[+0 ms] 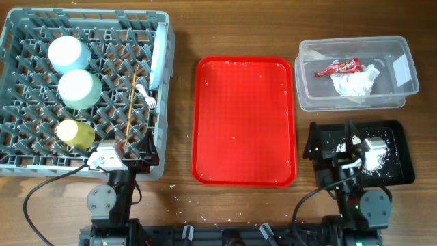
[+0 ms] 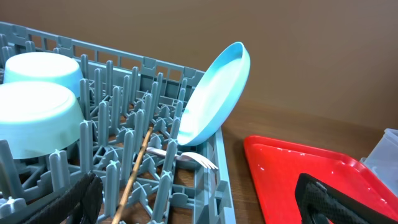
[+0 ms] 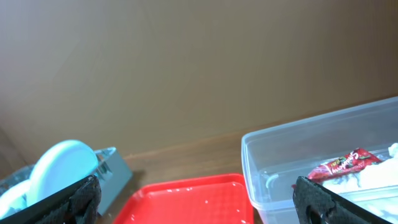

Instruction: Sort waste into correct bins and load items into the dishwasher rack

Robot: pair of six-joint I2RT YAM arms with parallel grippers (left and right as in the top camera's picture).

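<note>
Wooden counter (image 1: 181, 102) carries a grey dishwasher rack (image 1: 20, 160) holding a blue bowl (image 1: 68, 53), green bowl (image 1: 79, 89), yellow cup (image 1: 75, 134), chopsticks (image 1: 130, 113), fork (image 1: 145, 94) and plate (image 1: 158, 58). Red wrapper (image 1: 338, 67) and napkin (image 1: 355, 83) lie in the clear tub (image 1: 403, 48), scraps (image 1: 374, 160) in the black tray (image 1: 404, 172). Left pincer (image 2: 205, 208) and right pincer (image 3: 205, 211) gape, grasping nothing.

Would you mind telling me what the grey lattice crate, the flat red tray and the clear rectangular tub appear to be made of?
The grey lattice crate looks like matte moulded plastic: uniform colour, moulded pegs. The flat red tray seems smooth plastic, with a soft sheen. The clear rectangular tub is probably thin transparent plastic; the red wrapper and white napkin show through its walls.
</note>
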